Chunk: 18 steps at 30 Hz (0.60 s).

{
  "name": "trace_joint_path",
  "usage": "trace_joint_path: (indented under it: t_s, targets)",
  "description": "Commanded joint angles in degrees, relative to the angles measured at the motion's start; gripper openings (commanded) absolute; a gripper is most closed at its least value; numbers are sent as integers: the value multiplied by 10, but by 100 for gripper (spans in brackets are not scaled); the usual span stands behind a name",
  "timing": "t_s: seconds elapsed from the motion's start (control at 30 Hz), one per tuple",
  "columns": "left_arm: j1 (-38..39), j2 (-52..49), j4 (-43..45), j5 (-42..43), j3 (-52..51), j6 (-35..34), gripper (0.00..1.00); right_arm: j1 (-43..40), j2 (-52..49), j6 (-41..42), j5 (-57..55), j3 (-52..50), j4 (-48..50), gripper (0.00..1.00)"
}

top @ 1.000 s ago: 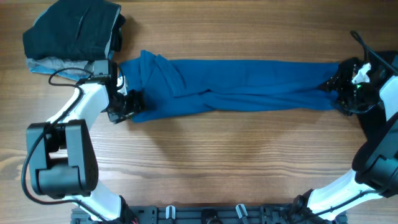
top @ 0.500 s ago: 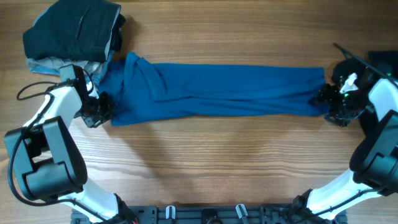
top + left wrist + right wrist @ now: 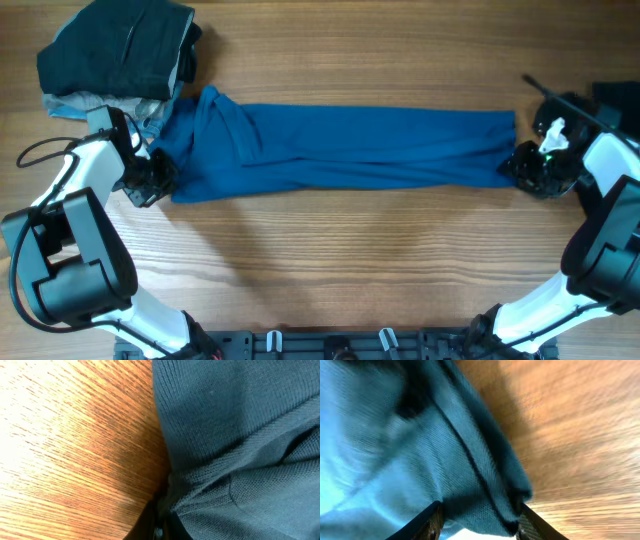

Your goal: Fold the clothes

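A long blue garment (image 3: 350,150) lies stretched left to right across the wooden table (image 3: 350,270), bunched and creased at its left end. My left gripper (image 3: 150,182) is at the garment's left end. In the left wrist view it (image 3: 159,525) is shut on a fold of the blue knit (image 3: 240,435), low on the table. My right gripper (image 3: 522,168) is at the garment's right end. In the right wrist view its fingers (image 3: 480,522) straddle a bunched edge of the blue cloth (image 3: 420,450) just above the wood.
A pile of dark folded clothes (image 3: 115,50) sits at the back left on a grey piece (image 3: 80,103), close behind my left arm. A black object (image 3: 615,95) lies at the right edge. Bare wood spans the front half of the table.
Both grippers have moved left with the garment's left end in the left one. The whole blue garment has slid left, its left end now close to the dark pile.
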State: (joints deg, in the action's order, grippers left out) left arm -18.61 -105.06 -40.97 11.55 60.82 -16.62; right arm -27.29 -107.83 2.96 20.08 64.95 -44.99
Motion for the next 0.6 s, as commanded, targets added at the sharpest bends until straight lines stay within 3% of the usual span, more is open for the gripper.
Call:
trace_joint_path:
  t_s: [0.0, 0.03, 0.07, 0.17, 0.23, 0.3, 0.33, 0.37, 0.43, 0.57]
  targets:
    - [-7, 1, 2, -23, 11, -5, 4, 7, 11, 39, -1, -54, 28, 25]
    - [-7, 1, 2, -23, 11, -5, 4, 7, 11, 50, -16, -56, 26, 10]
    - [-8, 1, 2, -23, 11, -5, 4, 6, 12, 56, -39, -53, 15, 4]
    - [-17, 1, 0, -34, 12, -5, 4, -4, 18, 139, -162, -20, -66, 4]
    - [-30, 2, 0, -33, 15, -5, 4, -10, 21, 134, -173, 5, -105, 4]
    - [-36, 2, 0, -33, 20, -3, 4, -11, 21, 120, -174, 23, -128, 14]
    - [-37, 2, 0, -33, 23, -3, 4, -11, 21, 115, -174, 28, -136, 30]
    - [-38, 2, 0, -33, 25, -3, 4, -11, 21, 110, -174, 31, -141, 36]
    - [-37, 2, 0, -30, 29, -2, 4, -12, 21, 103, -160, 38, -144, 41]
    - [-37, 2, 0, -20, 31, -1, 4, -12, 21, -28, 2, 57, -146, 46]
